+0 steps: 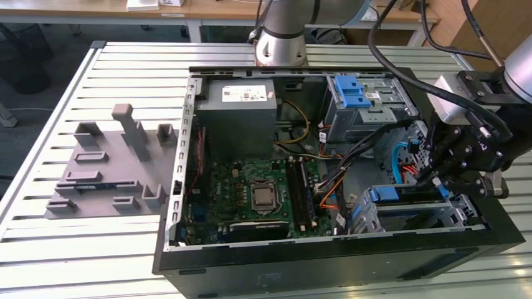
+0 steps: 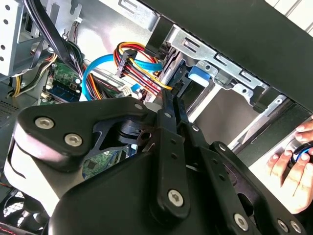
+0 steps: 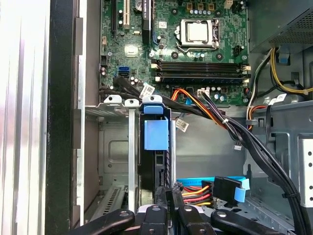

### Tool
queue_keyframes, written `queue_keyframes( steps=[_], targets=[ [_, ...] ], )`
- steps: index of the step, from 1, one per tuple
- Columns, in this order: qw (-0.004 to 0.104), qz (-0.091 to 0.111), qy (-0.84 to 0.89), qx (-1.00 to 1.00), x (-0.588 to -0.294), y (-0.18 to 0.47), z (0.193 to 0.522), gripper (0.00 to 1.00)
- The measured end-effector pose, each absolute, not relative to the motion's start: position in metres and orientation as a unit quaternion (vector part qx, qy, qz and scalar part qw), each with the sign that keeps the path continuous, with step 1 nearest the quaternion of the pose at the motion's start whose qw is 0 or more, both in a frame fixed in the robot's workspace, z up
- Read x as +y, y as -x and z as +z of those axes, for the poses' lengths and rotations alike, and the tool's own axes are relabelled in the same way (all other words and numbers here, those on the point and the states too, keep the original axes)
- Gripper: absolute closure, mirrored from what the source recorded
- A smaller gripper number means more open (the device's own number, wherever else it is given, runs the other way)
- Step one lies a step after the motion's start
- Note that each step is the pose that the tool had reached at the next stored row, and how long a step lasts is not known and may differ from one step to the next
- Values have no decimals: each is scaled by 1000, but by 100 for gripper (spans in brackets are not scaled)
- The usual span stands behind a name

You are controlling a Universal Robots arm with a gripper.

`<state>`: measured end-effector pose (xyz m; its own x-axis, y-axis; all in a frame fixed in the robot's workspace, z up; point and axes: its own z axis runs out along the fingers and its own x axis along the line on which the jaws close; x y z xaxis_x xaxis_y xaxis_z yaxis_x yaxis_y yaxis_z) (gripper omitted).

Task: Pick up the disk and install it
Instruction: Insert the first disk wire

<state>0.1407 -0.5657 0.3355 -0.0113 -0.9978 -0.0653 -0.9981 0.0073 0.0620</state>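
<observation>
The disk point(image 1: 405, 194) stands on edge in a slot of the metal drive cage point(image 1: 453, 218) at the front corner of the open computer case, on the exterior view's right. Blue plastic marks its edge point(image 3: 155, 134), and a blue tab shows at the slot point(image 2: 198, 73). My gripper point(image 1: 438, 180) hangs right over that slot. In both wrist views its two black fingers lie pressed together, their tips point(image 3: 168, 196) point(image 2: 168, 100) at the disk's near end. Whether they touch the disk, I cannot tell.
Orange, red and blue cables point(image 3: 205, 188) run close beside the cage. The grey power supply point(image 1: 241, 112), motherboard point(image 1: 258, 193) and an upper cage with a blue bracket point(image 1: 353, 93) share the case. A grey fixture point(image 1: 108, 168) lies on the table. A hand point(image 2: 288, 161) rests outside the case.
</observation>
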Motion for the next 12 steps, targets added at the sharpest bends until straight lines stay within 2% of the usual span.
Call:
queue_keyframes(
  steps=[12],
  targets=[
    [1, 45, 703, 710, -568, -141, 335, 84]
  ],
)
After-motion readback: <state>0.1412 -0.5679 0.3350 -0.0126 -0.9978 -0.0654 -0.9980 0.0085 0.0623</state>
